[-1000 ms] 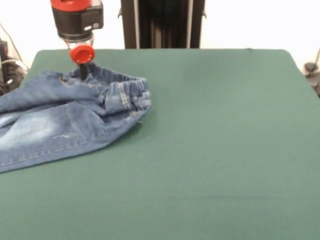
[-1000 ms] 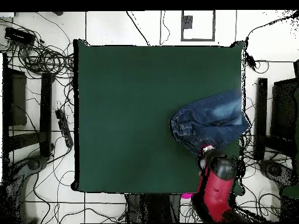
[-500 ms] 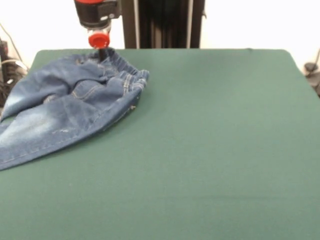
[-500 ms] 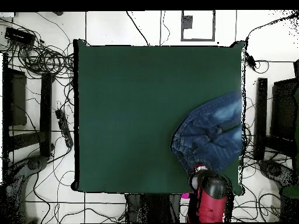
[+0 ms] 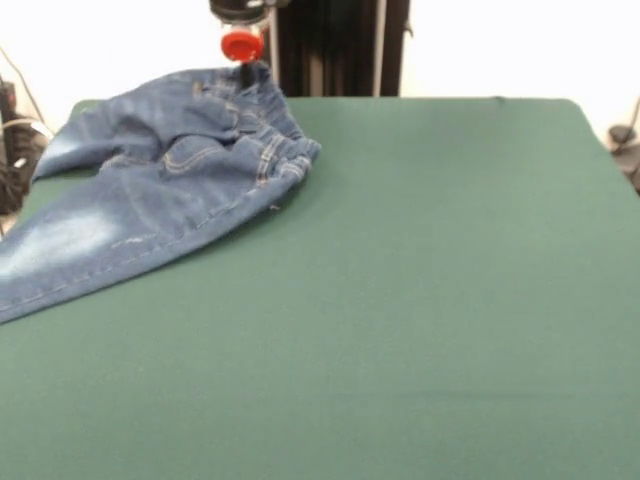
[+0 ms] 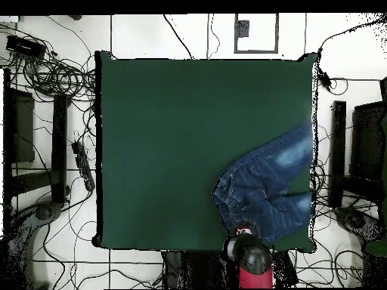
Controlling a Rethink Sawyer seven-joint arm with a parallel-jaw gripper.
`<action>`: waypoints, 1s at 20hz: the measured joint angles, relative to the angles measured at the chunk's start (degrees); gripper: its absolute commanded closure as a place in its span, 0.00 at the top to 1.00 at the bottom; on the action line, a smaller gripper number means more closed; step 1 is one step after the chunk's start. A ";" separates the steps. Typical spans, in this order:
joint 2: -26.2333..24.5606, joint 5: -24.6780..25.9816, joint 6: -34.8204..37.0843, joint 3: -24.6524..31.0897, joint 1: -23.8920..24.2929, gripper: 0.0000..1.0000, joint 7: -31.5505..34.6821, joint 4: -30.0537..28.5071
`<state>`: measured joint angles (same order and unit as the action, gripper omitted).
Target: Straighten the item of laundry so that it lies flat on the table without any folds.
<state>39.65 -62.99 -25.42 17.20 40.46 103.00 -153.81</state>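
Look at the jeans (image 5: pixel 170 190): you have them bunched toward one corner of the green surface (image 5: pixel 430 300), the corner nearest the robot's base in the overhead view. The gathered waistband is lifted off the cloth and hangs from the pincer (image 5: pixel 243 66), which sits right at the surface's edge beneath a red knob on the arm. The denim drapes down from that point, so the pincer looks clenched on the waistband, though its tips are buried in the fabric and you cannot see them directly.

From the raised waistband the seat of the jeans slopes down to the felt, with orange stitching showing on a pocket and the waistband end curled over in a thick fold toward the middle of the surface. One leg, with a faded whitish patch, runs along the felt to the side edge and slips past it. In the overhead view you see both legs (image 6: pixel 276 177) spread apart in a V, both reaching toward that same side edge, while the arm's round red and black head (image 6: pixel 248 257) hovers just off the edge beside the waistband. Creases still cross the hips.
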 measured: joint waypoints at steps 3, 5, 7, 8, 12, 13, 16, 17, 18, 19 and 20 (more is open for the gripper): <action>0.02 0.30 -0.01 0.00 -2.72 0.00 7.05 -0.35; -0.04 0.13 -0.02 0.00 -6.81 0.00 16.01 -0.32; -0.35 -0.23 -0.04 -0.02 -9.27 0.00 20.46 -0.06; -0.68 -0.48 -0.01 -0.02 -10.75 0.00 22.87 0.30; -3.22 -1.61 -0.02 -0.04 -15.28 0.00 29.12 2.93; -4.66 -2.30 -0.02 -0.05 -16.77 0.00 30.72 4.38; -7.40 -4.22 -0.06 -0.06 -19.22 0.00 32.73 7.19; -8.30 -5.88 -0.34 -0.30 -20.45 0.00 33.35 8.25; -8.32 -6.94 -0.46 -0.52 -21.12 0.00 33.58 8.45; -8.15 -8.03 -0.51 -0.68 -21.80 0.00 33.71 8.47; -7.89 -9.75 -0.55 -0.73 -22.86 0.00 33.73 8.54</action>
<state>31.77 -72.73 -25.97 16.47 17.60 136.73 -145.27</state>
